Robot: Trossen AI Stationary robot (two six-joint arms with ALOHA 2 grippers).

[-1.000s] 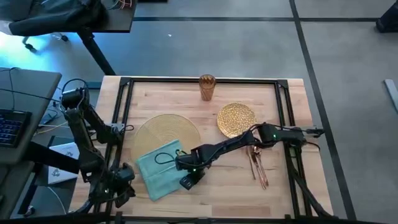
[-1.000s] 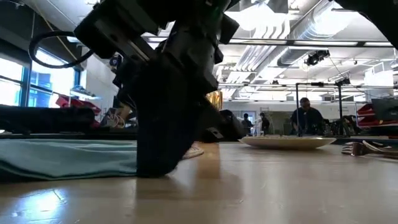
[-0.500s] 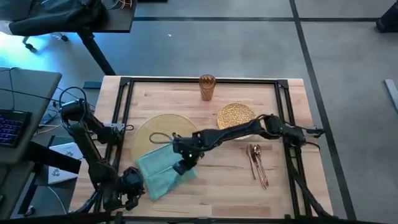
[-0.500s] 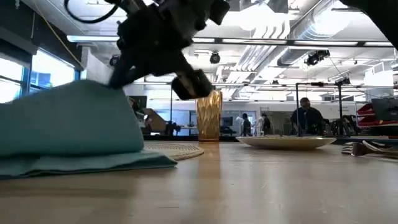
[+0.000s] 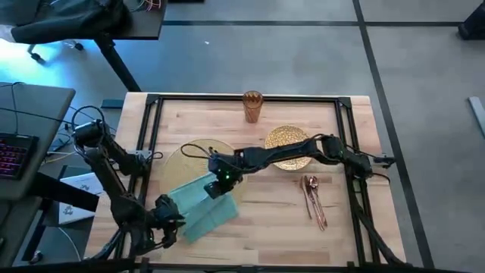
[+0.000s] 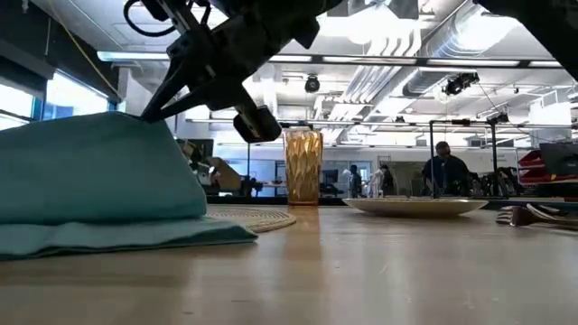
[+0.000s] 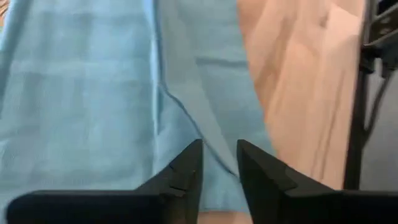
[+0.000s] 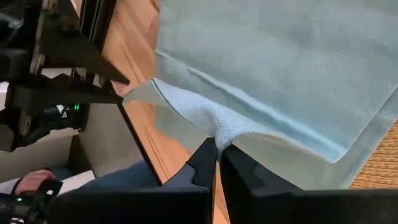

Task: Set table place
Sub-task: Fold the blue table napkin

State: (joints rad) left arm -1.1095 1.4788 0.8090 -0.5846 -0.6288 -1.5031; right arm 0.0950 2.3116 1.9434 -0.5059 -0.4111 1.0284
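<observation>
A teal napkin [image 5: 198,208] lies at the near left of the light-wood table [image 5: 280,231], partly over the round pale-gold placemat [image 5: 189,155]. My right gripper [image 5: 217,184] reaches across from the right and is shut on the napkin, and one side of the cloth rises as a hump [image 6: 90,171]. My left gripper [image 5: 168,218] stands over the napkin's near-left edge, with its fingers [image 7: 189,165] a little apart. The gold plate [image 5: 284,138], amber cup [image 5: 252,106] and cutlery [image 5: 314,201] rest on the table. My right gripper pinches a raised fold of the napkin [image 8: 214,129] between its two fingers, slanting down from the far right. That part is lifted off the table and pulled into a ridge; the rest of the cloth [image 8: 280,62] slopes down onto the table and the placemat. My left gripper is over the napkin's edge [image 7: 214,158]; whether it touches the cloth I cannot tell.
The black rail frame [image 5: 151,136] runs around the tabletop. A grey desk with a keyboard [image 5: 15,155] stands beyond the left edge. Bare wood lies between the napkin and the cutlery. In the low view, people show in the room behind the plate [image 6: 415,206].
My right gripper has gone up and toward the far edge with the napkin. The cloth's right side has lifted into a hump, while its near-left part stays on the table. My left gripper has moved right, toward the napkin's near-left edge.
</observation>
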